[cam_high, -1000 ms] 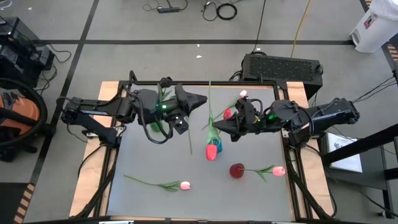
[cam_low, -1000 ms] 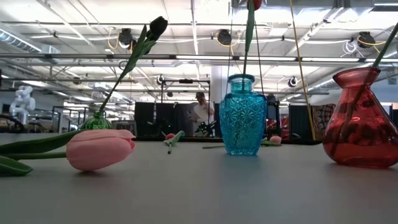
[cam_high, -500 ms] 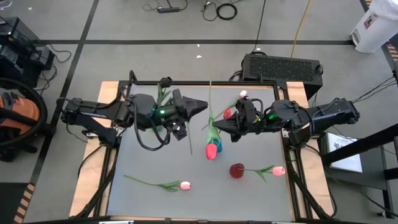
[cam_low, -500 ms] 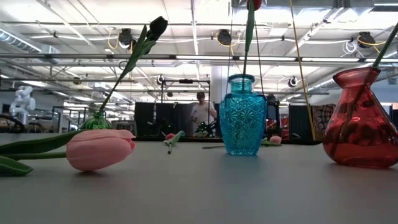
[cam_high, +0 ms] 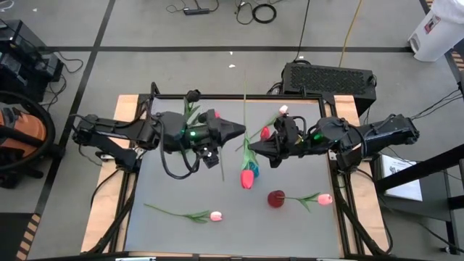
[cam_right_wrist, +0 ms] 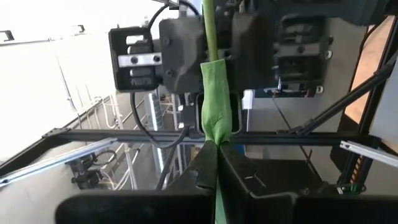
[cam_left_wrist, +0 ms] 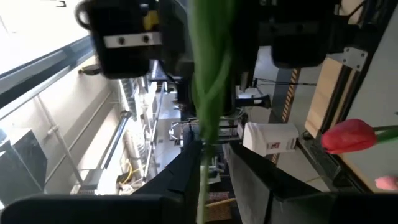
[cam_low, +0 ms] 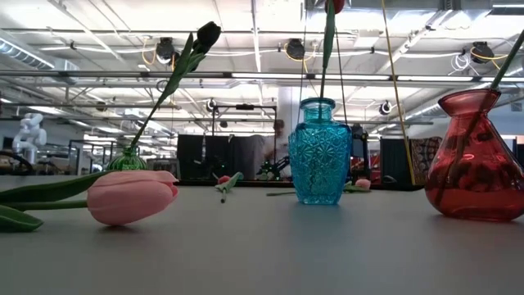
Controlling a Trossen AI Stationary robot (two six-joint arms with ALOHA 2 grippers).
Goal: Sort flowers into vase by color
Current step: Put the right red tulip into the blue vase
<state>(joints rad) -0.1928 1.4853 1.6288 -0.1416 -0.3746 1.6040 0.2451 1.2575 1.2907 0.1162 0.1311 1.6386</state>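
My right gripper (cam_high: 251,149) (cam_right_wrist: 216,155) is shut on the green stem (cam_high: 244,109) of a red tulip held above the table's middle. The stem lies along the far-near line. The tulip's red head (cam_high: 246,175) is over the blue vase (cam_low: 319,152). My left gripper (cam_high: 243,132) (cam_left_wrist: 214,165) is open, with a finger on each side of the same stem (cam_left_wrist: 203,124), a little farther along it than the right gripper. A near-black tulip (cam_low: 206,34) stands in the green vase (cam_low: 127,160). My right gripper pinches the red tulip's stem (cam_right_wrist: 216,140) between its two fingers, at the base of a leaf (cam_right_wrist: 215,99). The fingers come level from the table's right and lie across the stem. The flower is lifted clear of the table.
A pink tulip (cam_high: 215,216) lies near the near edge, close in front of the low camera (cam_low: 131,197). A red vase (cam_high: 275,198) holds a stem leaning right, with a pink head (cam_high: 325,198). A red tulip (cam_high: 264,133) stands in the blue vase, and a pink tulip (cam_high: 283,110) lies far right.
My left gripper has moved a little toward the table's near side, along the held stem, and its fingers stand around the stem. My right gripper and the red tulip have kept still.
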